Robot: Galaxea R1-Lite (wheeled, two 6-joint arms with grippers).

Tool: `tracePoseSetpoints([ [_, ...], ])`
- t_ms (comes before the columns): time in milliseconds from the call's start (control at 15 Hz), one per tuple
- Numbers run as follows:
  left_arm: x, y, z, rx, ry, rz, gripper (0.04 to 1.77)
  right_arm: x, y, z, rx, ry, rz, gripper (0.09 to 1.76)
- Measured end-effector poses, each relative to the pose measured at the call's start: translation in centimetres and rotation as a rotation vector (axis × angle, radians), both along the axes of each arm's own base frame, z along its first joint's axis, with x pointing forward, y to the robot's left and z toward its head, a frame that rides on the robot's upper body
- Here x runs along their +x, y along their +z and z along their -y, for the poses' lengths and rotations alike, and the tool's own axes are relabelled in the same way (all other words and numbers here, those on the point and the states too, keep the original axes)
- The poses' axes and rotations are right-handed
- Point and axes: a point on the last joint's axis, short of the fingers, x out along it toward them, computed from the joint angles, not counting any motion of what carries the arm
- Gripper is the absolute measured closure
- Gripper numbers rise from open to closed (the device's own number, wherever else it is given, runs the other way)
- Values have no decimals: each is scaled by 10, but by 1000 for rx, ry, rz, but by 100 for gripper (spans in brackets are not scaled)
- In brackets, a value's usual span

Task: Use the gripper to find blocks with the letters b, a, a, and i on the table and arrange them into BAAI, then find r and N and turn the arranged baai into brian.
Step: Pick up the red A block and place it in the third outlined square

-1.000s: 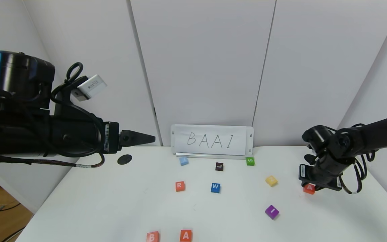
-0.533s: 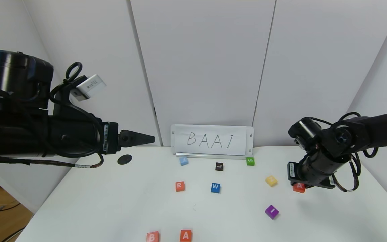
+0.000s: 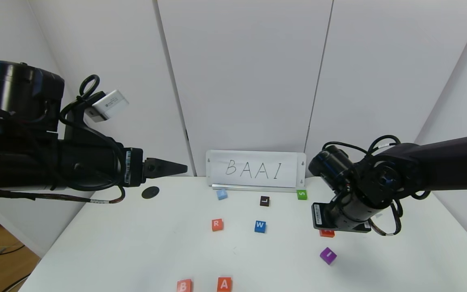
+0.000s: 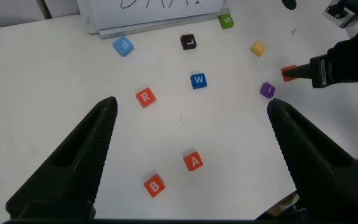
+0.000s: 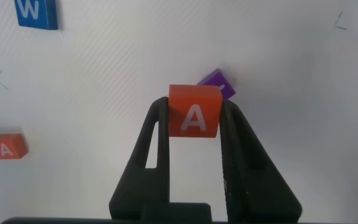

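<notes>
The right gripper (image 5: pixel 194 121) pinched an orange-red A block (image 5: pixel 194 111) by two opposite side faces, clear above the table (image 3: pixel 144 243), at about 12 o'clock from the purple I block (image 3: pixel 328 255). The block appeared light, rigid and smooth-sided; a centred grip seemed advisable. The left gripper (image 4: pixel 191 112) hung parked, fingers spread.

Orange-red A block (image 5: pixel 194 119) clamped between the right pincer (image 5: pixel 194 127) fingers, lifted off the counter (image 3: pixel 136 243), letter face up, above the right half. Purple I block (image 3: pixel 328 255) lies flat just nearer the front edge, tilted. B block (image 3: pixel 184 285) and second A block (image 3: pixel 224 284) sit side by side at the front edge, centre-left. R (image 3: pixel 217 224) lies mid-counter, left of centre. Yellow N (image 4: pixel 258 48) lies toward the back right.
</notes>
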Motion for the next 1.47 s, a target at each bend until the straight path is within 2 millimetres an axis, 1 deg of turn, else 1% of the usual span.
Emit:
tracePoseSetpoints([
  [133, 0, 0, 0, 0, 0, 0, 9, -5, 1, -18, 4, 27, -12, 131],
  [333, 0, 0, 0, 0, -1, -1, 9, -7, 0, -45, 3, 64, -29, 131],
  [533, 0, 0, 0, 0, 0, 0, 9, -9, -5, -71, -5, 107, -57, 131],
  [733, 0, 1, 0, -1, 1, 2, 9, -10, -11, -95, -3, 108, -83, 131],
  [867, 0, 1, 0, -1, 2, 2, 9, -13, -20, -111, -11, 126, -101, 131],
  [1200, 0, 1, -1, -1, 3, 4, 9, -23, -34, -141, 6, 143, -105, 131],
  [1467, 0, 3, -2, -2, 7, 10, 9, -28, -47, -154, 5, 136, -125, 131],
])
